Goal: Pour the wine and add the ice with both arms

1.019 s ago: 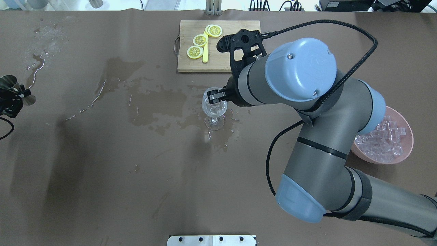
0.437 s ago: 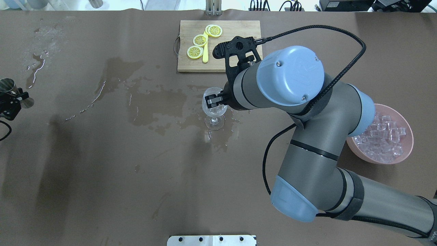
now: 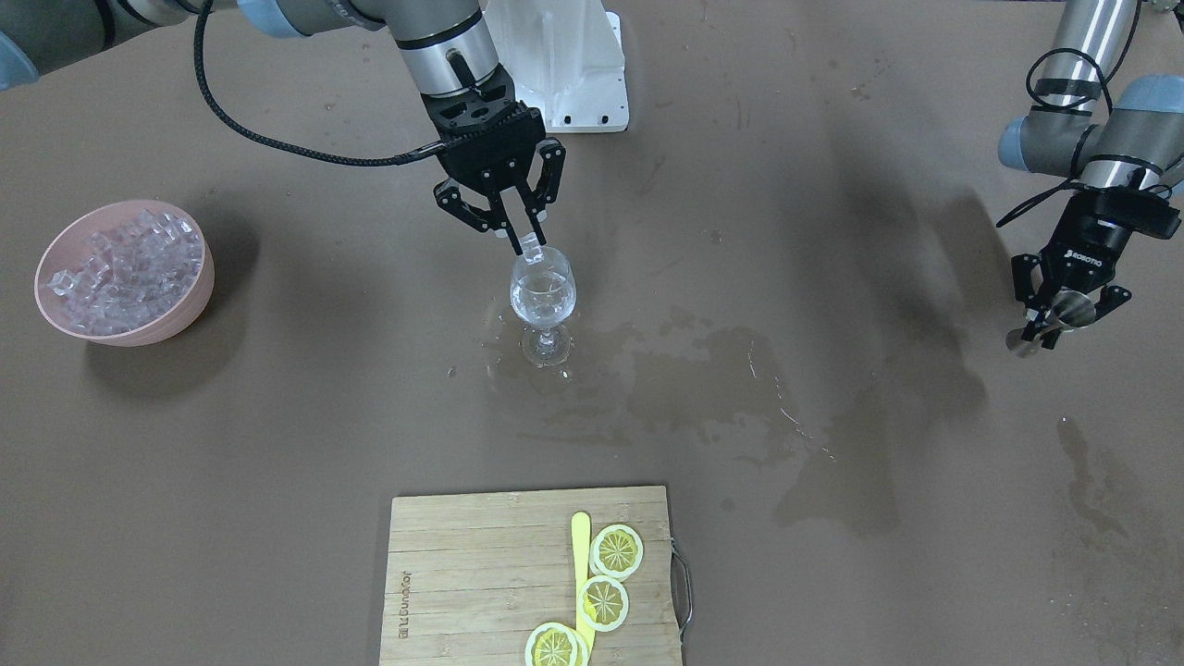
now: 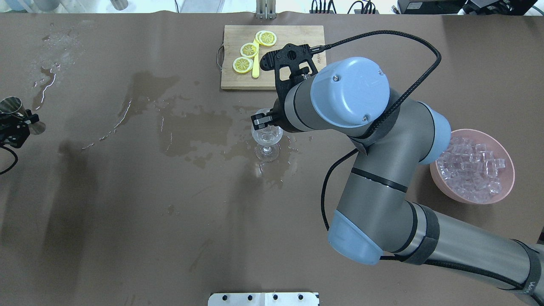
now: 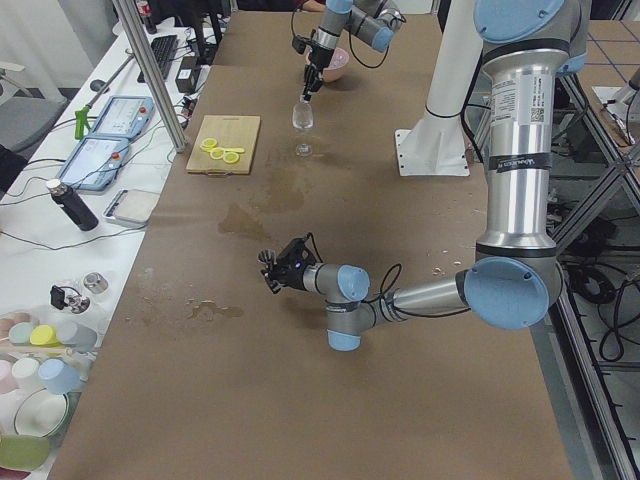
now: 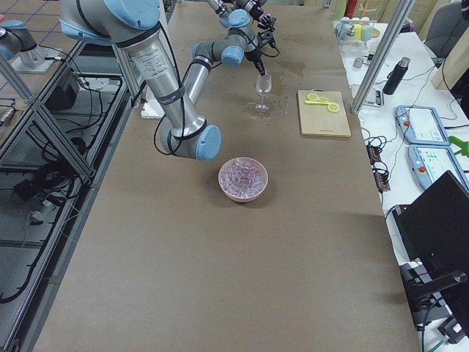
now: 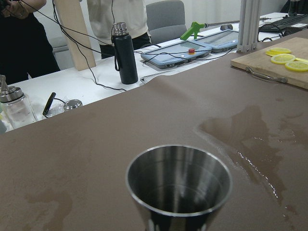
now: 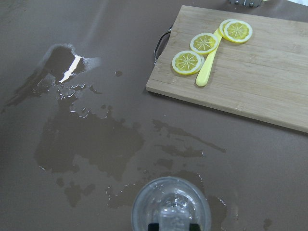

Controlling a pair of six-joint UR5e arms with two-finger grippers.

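One ice cube (image 3: 530,245) pinched in right fingers (image 4: 259,120) above wine glass (image 3: 543,294) | step: icing | next: drop it straight | left fingers (image 3: 1029,294) clutch jigger (image 7: 178,192), 9 o'clock

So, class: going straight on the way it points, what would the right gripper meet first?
Probably the wine glass: the right gripper, shut on an ice cube, points down over its mouth; alignment isn't certain.

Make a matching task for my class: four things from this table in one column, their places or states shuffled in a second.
Column A
1 wine glass
2 metal cup
3 lemon slices
4 pink bowl

Column B
a in the left gripper
b on the wooden board
c heaped with ice
d under the right gripper, which pinches an ice cube

Pairs: 1-d, 2-a, 3-b, 4-c
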